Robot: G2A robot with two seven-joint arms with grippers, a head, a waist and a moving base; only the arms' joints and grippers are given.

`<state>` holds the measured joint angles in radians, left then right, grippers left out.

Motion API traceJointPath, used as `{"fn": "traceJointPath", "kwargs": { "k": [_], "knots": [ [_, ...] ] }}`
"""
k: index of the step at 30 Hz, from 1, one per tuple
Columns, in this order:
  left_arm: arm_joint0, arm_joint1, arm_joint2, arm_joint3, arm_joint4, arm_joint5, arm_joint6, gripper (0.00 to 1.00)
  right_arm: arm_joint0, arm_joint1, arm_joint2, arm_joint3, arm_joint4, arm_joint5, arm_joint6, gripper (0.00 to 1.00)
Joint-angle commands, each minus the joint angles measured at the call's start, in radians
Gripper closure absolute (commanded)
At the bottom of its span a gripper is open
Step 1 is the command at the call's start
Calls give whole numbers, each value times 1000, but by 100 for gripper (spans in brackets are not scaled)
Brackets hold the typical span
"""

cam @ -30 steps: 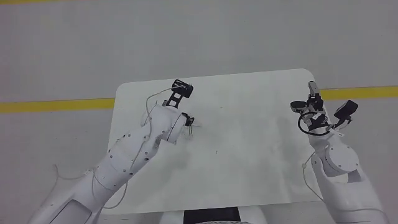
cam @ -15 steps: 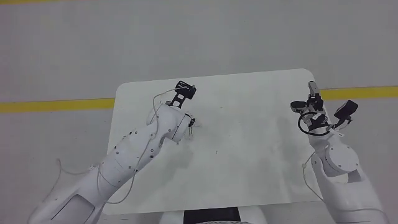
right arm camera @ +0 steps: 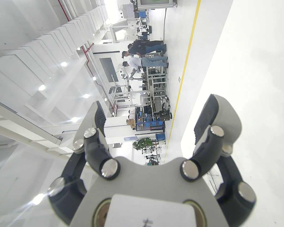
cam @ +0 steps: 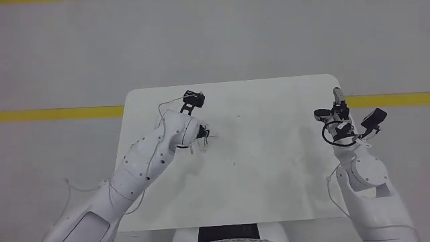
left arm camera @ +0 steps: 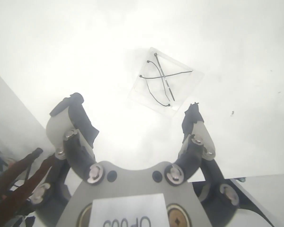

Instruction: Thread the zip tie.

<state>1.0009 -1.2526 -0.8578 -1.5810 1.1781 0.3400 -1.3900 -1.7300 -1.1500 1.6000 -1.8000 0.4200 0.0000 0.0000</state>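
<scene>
Left claw (left arm camera: 132, 103), wide open and empty, hovers over a clear tray (left arm camera: 187, 83) on the bench's (left arm camera: 61, 36) left. Its crossed zip ties (left arm camera: 161, 81) are thin and could come up tangled. Right claw (right arm camera: 155, 103) is open and empty.

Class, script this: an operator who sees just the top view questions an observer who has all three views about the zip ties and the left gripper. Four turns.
Operator: From above I see only dark specks near the left gripper. What are they?
Observer: Several black zip ties, lying crossed over one another in a clear square tray.
Operator: Is the gripper holding one?
Observer: No. Its jaws stand wide open and empty, with the tray just ahead of them.
</scene>
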Motion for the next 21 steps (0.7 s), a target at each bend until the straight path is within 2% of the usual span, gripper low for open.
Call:
{"fn": "traceJointPath", "kwargs": {
  "k": [1,3,21],
  "knots": [
    [18,-32,-67,43,-11,0,0,0,0,0,0,0,0,0,0,0],
    [37,-60,-118,79,-17,0,0,0,0,0,0,0,0,0,0,0],
    [37,-60,-118,79,-17,0,0,0,0,0,0,0,0,0,0,0]
  ]
}}
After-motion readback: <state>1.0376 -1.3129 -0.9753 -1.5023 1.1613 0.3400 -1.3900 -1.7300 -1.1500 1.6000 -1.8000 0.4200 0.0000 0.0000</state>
